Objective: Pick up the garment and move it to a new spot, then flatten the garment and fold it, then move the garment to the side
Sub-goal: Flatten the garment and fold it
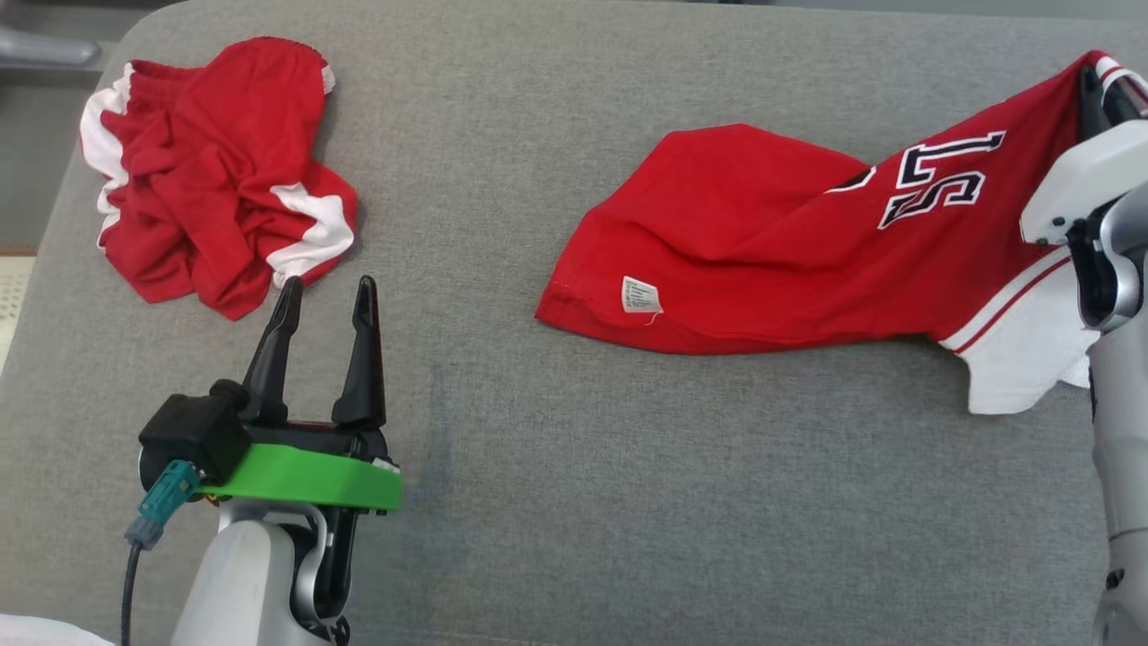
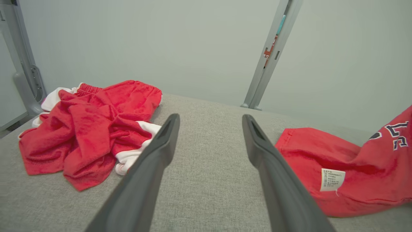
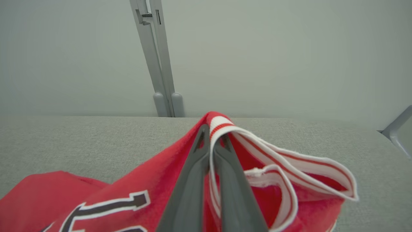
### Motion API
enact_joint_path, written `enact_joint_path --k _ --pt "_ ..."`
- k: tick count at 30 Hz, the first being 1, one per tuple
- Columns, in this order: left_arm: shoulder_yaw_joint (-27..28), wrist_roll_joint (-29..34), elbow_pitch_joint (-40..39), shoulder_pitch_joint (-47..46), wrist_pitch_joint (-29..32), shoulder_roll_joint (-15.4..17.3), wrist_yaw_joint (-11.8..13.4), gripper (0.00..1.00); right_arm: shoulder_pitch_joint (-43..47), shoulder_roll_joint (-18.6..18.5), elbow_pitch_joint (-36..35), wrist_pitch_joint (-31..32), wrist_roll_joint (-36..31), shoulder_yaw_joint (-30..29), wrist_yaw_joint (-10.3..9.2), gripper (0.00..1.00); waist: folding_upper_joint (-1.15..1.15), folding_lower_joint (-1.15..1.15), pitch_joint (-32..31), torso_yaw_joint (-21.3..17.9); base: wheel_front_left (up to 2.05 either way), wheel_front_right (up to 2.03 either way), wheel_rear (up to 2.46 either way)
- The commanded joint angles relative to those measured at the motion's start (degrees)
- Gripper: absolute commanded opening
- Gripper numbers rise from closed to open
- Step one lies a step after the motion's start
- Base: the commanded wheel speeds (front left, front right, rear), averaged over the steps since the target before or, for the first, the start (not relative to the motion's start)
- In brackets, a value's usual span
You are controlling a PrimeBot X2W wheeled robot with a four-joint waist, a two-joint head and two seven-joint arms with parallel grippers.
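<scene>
Two red garments on the grey surface (image 1: 574, 502) — one numbered jersey (image 1: 789, 242) at right, one crumpled pair of shorts (image 1: 215, 179) at far left, well apart. Two grippers. Right gripper (image 3: 213, 133) pinched tight on the jersey's striped trim, that end raised, the rest draped on the surface. One white label (image 1: 640, 295) near the hem. Left gripper (image 1: 327, 292) spread wide, empty — just beside the shorts.

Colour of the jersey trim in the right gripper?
White trim with a red stripe; clearest in the right wrist view.
</scene>
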Motion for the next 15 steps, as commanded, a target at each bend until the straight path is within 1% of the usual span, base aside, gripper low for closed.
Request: enact_joint_path --k 1,2,3,4,5,6,11,15 --pt "0.03 -0.3 -0.25 -1.07 -0.03 -0.13 -0.12 1.0 -1.92 -0.46 1.84 -1.52 -0.63 0.2 -0.04 0.0 0.0 0.0 3.02 3.38 0.0 0.0 0.0" --pt "0.05 -0.38 -0.28 -1.19 -0.03 -0.23 -0.12 1.0 -3.17 -0.83 3.62 -2.86 -1.15 0.34 -0.04 0.0 0.0 0.0 3.21 3.86 0.0 0.0 0.0" --pt "0.1 -0.38 -0.3 -1.26 -0.03 -0.31 -0.12 1.0 -4.02 -1.09 4.98 -3.84 -1.51 0.7 -0.04 0.19 0.0 0.0 3.28 4.19 0.0 0.0 0.0" --pt "0.22 -0.42 -0.4 -1.32 -0.03 -0.39 -0.12 1.0 -5.16 -1.19 6.45 -5.32 -1.6 0.84 -0.04 0.25 0.0 0.0 3.33 4.45 0.0 0.0 0.0" --pt "0.28 -0.44 -0.42 -1.29 -0.03 -0.44 -0.12 1.0 -5.97 -1.3 7.69 -6.27 -1.7 0.79 -0.04 0.47 0.0 0.0 3.32 4.55 0.0 0.0 0.0" --pt "0.46 -0.39 -0.45 -1.25 -0.03 -0.51 -0.12 1.0 -6.75 -1.39 9.32 -7.24 -1.92 0.88 -0.04 1.0 0.0 0.0 3.25 4.64 0.0 0.0 0.0" --pt "1.25 -0.01 -0.18 -0.39 -0.03 -0.72 -0.12 1.0 -7.85 -1.58 14.02 -9.89 -2.02 1.93 -0.04 1.0 0.0 0.0 1.65 4.02 0.0 0.0 0.0" --pt "1.8 0.44 -0.11 0.8 -0.03 -0.74 -0.12 1.0 -5.32 -1.45 15.55 -10.14 -1.86 1.14 -0.04 1.0 0.0 0.0 -0.25 2.39 0.0 0.0 0.0"
